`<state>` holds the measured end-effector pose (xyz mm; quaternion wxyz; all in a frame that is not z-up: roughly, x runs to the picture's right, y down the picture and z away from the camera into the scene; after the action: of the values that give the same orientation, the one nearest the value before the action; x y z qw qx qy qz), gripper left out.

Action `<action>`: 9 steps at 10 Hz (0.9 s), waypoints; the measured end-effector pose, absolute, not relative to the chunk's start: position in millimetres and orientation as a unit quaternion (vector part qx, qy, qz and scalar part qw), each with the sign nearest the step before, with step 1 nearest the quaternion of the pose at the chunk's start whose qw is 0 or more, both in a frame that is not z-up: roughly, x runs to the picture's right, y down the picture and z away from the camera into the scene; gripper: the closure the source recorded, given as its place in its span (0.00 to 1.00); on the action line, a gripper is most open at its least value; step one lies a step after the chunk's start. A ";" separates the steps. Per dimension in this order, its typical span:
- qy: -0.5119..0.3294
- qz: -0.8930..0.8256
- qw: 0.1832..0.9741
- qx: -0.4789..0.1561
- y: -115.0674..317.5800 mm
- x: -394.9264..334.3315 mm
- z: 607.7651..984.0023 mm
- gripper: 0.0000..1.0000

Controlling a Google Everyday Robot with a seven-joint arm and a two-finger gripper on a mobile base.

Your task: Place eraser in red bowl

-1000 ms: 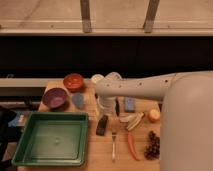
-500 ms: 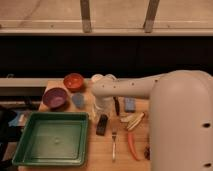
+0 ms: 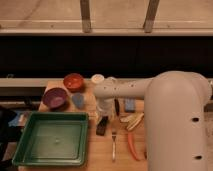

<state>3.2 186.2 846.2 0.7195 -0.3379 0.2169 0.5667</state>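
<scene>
Right, here's the arm, sweeping in from the big pale body on the right of the frame toward the centre, and the gripper (image 3: 103, 111) hangs at its end, low over the wooden table (image 3: 100, 155). Just beneath it, a touch lower in the frame, lies the eraser (image 3: 102, 125), a small black block flat on the wood, close by the upper right corner of the green tray (image 3: 52, 137). Is the pincer clenched or released? I cannot tell from here; it is a pale blur against the wrist. Nor can I say whether it touches the eraser or only hovers over it.

The target, the red bowl (image 3: 74, 81), sits up and to the left, at the far edge of the table, with the purple bowl (image 3: 55, 97) just below and left of it. I see nothing dark inside the red one.

So where do we stand? Early, I'd say. The eraser is on the table, not lifted, not carried, well apart from its bowl. At best the approach is done. What's left is the grasp, the lift, a carry up and leftward, and the drop.

To the right lie the light blue block (image 3: 130, 105) and the fork (image 3: 114, 142), both off that route.
</scene>
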 end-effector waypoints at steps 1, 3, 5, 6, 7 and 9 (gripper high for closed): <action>0.220 0.566 0.719 -0.339 188.3 3.2 847.1 0.40; 0.220 0.563 0.724 -0.333 188.1 6.2 844.8 0.62; 0.210 0.561 0.734 -0.321 180.5 3.5 838.1 0.81; 0.206 0.561 0.736 -0.318 178.6 2.7 836.1 0.91; 0.200 0.563 0.738 -0.314 174.5 3.5 833.6 0.98; 0.183 0.576 0.738 -0.301 156.8 8.5 826.6 1.00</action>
<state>8.5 156.8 826.6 0.7380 -0.3010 0.1826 0.5757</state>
